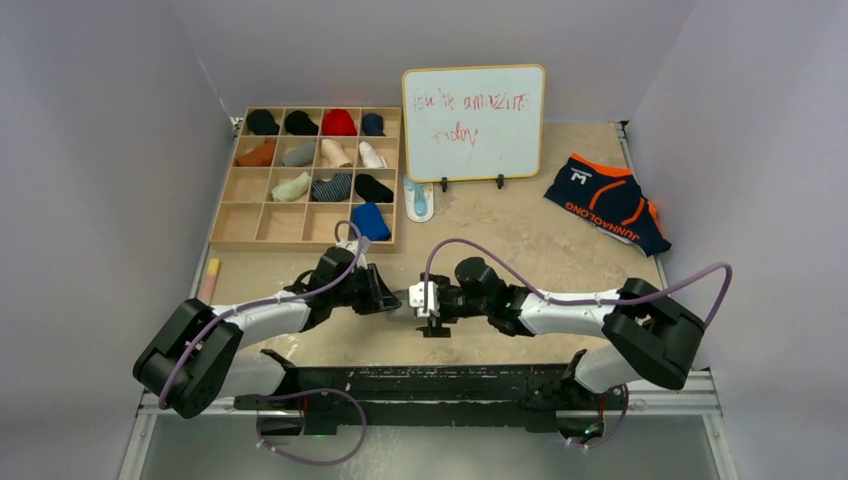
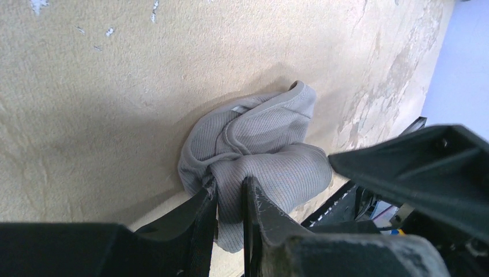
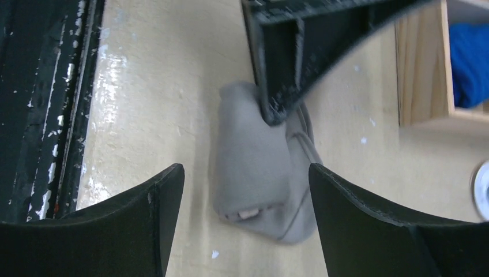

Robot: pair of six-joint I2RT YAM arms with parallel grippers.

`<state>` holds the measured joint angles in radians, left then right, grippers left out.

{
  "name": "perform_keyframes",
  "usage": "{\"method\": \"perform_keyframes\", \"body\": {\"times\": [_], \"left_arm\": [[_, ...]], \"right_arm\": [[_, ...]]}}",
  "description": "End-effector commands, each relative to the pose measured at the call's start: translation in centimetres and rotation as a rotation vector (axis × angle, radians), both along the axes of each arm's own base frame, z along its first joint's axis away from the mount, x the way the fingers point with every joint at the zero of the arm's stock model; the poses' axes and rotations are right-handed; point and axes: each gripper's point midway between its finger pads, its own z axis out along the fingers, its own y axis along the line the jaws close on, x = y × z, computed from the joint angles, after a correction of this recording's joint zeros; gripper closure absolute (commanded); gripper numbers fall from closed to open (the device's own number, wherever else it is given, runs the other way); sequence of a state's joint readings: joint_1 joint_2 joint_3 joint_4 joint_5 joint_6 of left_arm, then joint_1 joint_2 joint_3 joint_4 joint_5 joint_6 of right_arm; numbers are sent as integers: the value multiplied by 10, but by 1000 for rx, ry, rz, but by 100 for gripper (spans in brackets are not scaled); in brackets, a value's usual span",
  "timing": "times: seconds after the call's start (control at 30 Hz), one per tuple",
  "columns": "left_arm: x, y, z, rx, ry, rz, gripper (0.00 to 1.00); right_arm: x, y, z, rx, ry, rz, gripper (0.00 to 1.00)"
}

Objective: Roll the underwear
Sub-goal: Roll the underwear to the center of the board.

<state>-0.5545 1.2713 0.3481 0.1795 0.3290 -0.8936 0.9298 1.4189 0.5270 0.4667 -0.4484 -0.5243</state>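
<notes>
Your left fingers (image 2: pixel 262 210) pinch the bunched grey briefs (image 2: pixel 254 144) on the tabletop (image 1: pixel 520 240), between the two grippers. Your right fingers (image 3: pixel 155 213) stand wide open facing them. The navy briefs (image 1: pixel 607 202) lie far right.

The left arm (image 1: pixel 262 318) and right arm (image 1: pixel 572 310) had white shells between bulky black joints, a purple cable (image 1: pixel 580 299) along each; the right gripper (image 3: pixel 243 173) had black fingers (image 3: pixel 144 225).
</notes>
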Motion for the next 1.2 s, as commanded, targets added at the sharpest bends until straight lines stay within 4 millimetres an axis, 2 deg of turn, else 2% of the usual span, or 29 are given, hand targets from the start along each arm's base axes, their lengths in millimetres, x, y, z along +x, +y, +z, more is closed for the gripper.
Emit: {"method": "perform_keyframes", "body": {"times": [0.0,0.1,0.2,0.3,0.33,0.47,0.53,0.6,0.7,0.83,1.0,1.17], "left_arm": [[-14,11,-22,103,49,-36,81],[-14,9,-23,105,53,-44,81],[-15,9,-23,110,55,-48,81],[-15,10,-24,117,57,-44,81],[-14,11,-24,116,56,-41,81],[-13,10,-20,102,44,-29,81],[-11,10,-16,97,33,-23,80],[-9,11,-11,94,23,-3,74],[-2,16,0,99,-13,48,60],[5,24,21,105,-68,107,43],[6,28,45,55,-146,137,34],[-9,24,45,-7,-137,103,32]], "right_arm": [[13,20,9,6,-224,46,21],[12,25,3,-9,-240,48,30],[12,21,-8,-49,-245,27,41],[14,10,-19,-85,-248,-33,66],[15,7,-23,-97,-241,-51,69],[9,-2,-46,-173,-167,-63,77],[2,-4,-54,-189,-112,-58,87],[-12,-2,-56,-167,0,-56,96],[-22,7,-45,-82,166,-36,99],[-24,11,-41,-33,397,-35,99],[-20,9,-48,4,598,-94,99],[-15,4,-58,8,730,-148,99]]}}
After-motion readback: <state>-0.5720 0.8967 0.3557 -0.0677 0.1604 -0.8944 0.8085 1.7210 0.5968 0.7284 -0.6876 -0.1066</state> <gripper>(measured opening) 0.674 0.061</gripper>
